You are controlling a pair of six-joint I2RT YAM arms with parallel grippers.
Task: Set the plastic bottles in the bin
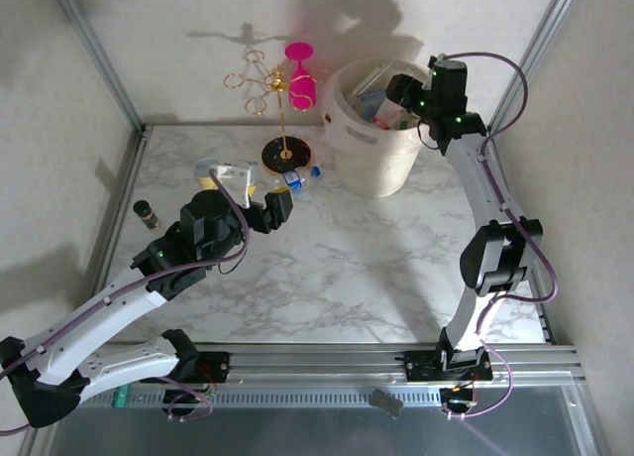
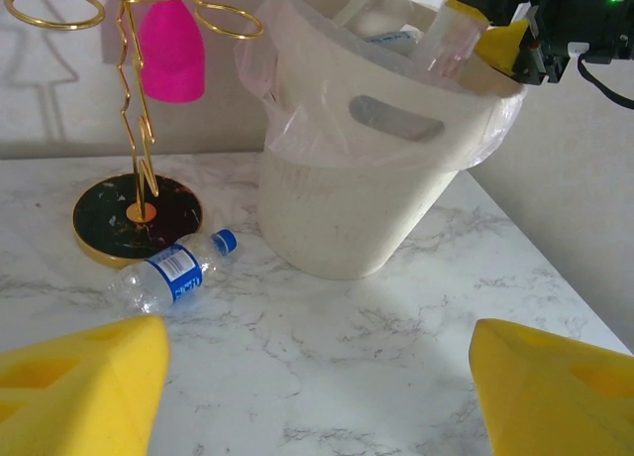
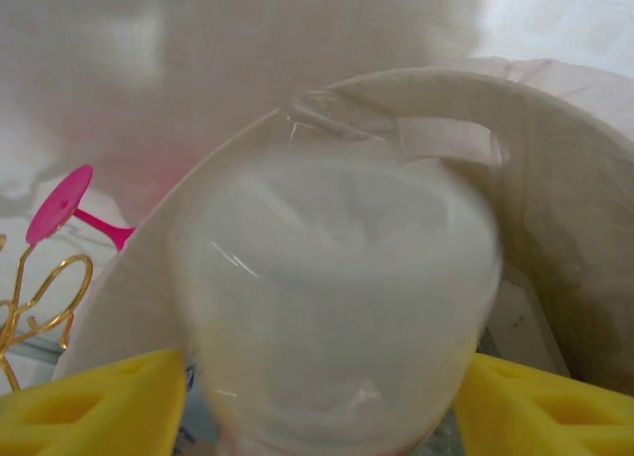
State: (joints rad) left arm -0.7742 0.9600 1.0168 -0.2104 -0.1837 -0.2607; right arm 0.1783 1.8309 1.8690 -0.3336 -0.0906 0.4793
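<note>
The cream bin (image 1: pixel 371 173) stands at the back right with several plastic bottles inside. My right gripper (image 1: pixel 404 97) hangs over its rim (image 3: pixel 555 169). A clear bottle (image 3: pixel 337 297), motion-blurred, sits loose between its yellow pads (image 3: pixel 89 406), which stand wide apart. In the left wrist view that bottle (image 2: pixel 448 38) slants into the bin (image 2: pixel 347 208) beside the right gripper (image 2: pixel 505 35). A clear bottle with a blue label and cap (image 2: pixel 170 275) lies on the table (image 1: pixel 300 176) by the bin. My left gripper (image 1: pixel 272 213) is open and empty (image 2: pixel 317 397), high over the marble before that bottle.
A gold glass rack on a black round base (image 1: pixel 284 154) holds a pink glass (image 1: pixel 300 71) left of the bin. A round tub (image 1: pixel 210 169), a clear item beside it (image 1: pixel 243 178) and a dark vial (image 1: pixel 146 213) sit at the left. Frame posts line both sides.
</note>
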